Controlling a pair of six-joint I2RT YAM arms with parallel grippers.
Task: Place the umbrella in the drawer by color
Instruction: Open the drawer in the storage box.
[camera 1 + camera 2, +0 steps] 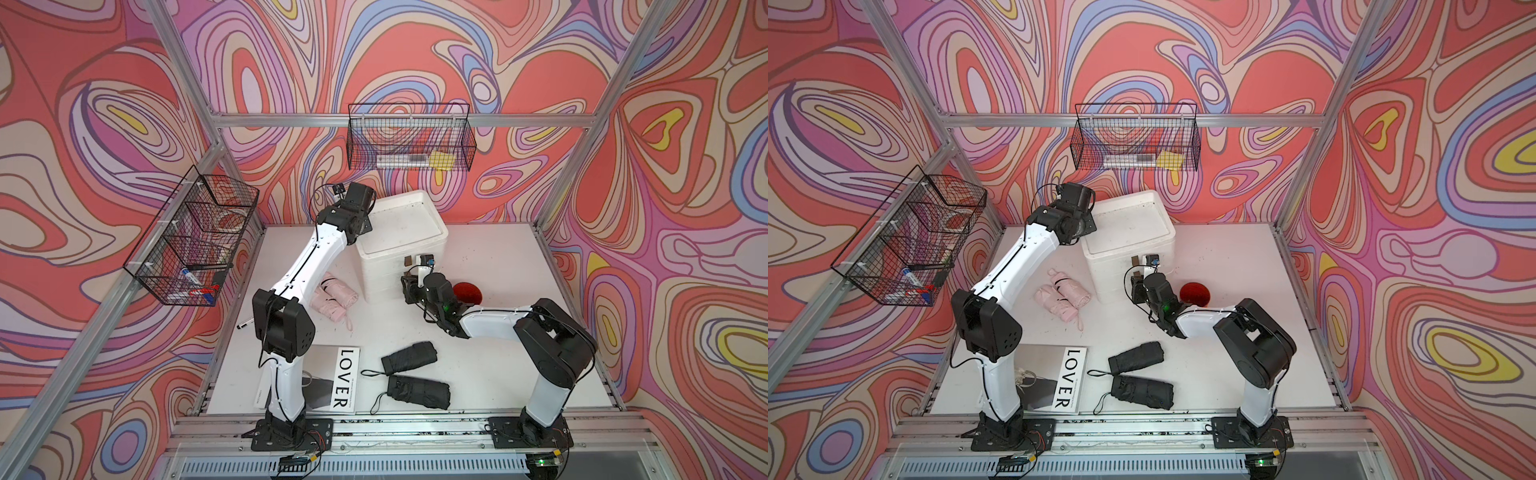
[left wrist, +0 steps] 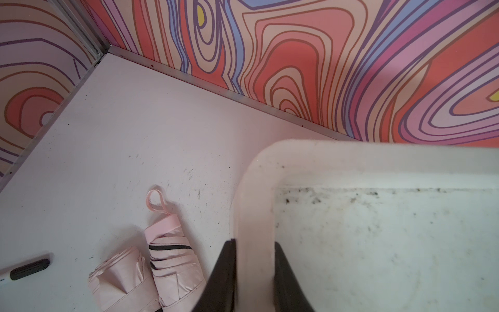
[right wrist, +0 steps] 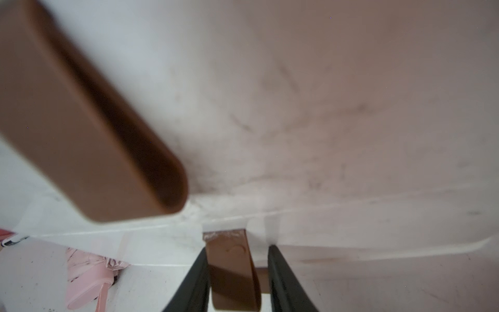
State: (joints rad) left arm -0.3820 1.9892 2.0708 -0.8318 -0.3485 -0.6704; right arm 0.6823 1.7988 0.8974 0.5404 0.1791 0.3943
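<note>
A white drawer unit (image 1: 384,278) (image 1: 1113,280) stands at the back of the table. My left gripper (image 2: 255,245) is shut on its top rim (image 2: 253,189). My right gripper (image 3: 237,248) (image 1: 412,277) is at the unit's front, its jaws closing round a brown drawer handle (image 3: 229,259). One finger presses on the handle and a thin gap shows at the other fingertip. Another brown handle (image 3: 81,121) (image 1: 408,261) sticks out above it. Two folded pink umbrellas (image 1: 332,301) (image 1: 1061,301) (image 2: 172,264) lie left of the unit. Two folded black umbrellas (image 1: 409,357) (image 1: 417,390) lie near the front.
A red disc (image 1: 467,293) lies right of the unit, behind my right wrist. A "LOVER" book (image 1: 328,380) sits at the front left, with a marker (image 1: 245,323) (image 2: 27,268) by the left arm. Wire baskets hang on the left wall (image 1: 195,237) and the back wall (image 1: 409,139).
</note>
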